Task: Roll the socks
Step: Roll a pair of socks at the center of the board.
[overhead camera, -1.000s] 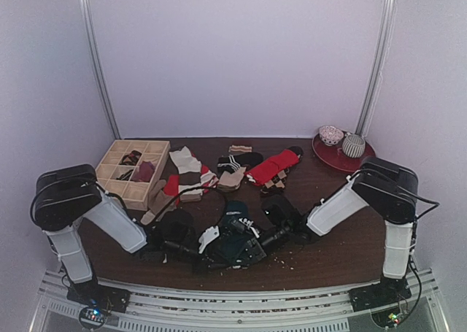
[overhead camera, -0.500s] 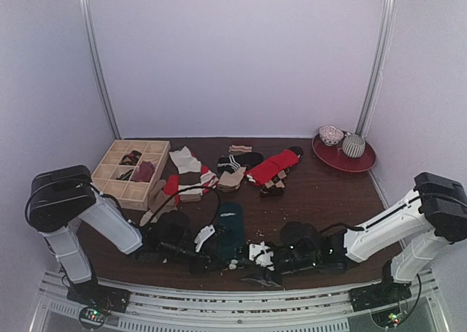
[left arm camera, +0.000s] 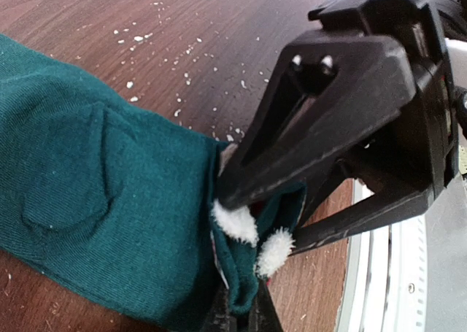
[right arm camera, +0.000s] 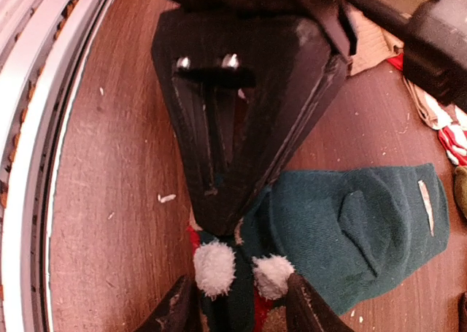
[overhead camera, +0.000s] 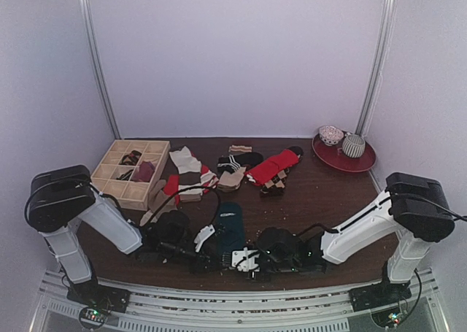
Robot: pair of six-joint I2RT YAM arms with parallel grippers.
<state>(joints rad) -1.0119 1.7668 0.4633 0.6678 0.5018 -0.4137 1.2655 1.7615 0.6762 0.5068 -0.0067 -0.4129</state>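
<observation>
Since my left tool (right arm camera: 243, 270) is clamped tight on the near end of the teal sock (right arm camera: 350, 222), I take that grip as my anchor. My right tool (left arm camera: 254, 237) sits nose to nose with it. Its fingers are apart and straddle the same bunched edge, and as far as I can see they are not closed on it.

In the overhead view both tools meet at the lower centre of the frame. From there the sock runs straight up the frame, its long axis pointing from the near rail (overhead camera: 219, 299) toward the back of the tabletop (overhead camera: 321, 201). It lies flat and is not yet rolled.

I judge the roll has to travel along that axis, away from both tools. Both are equally close, but only the right is free to turn the edge over. The other socks (overhead camera: 241, 168) lie well beyond, toward the upper centre.
</observation>
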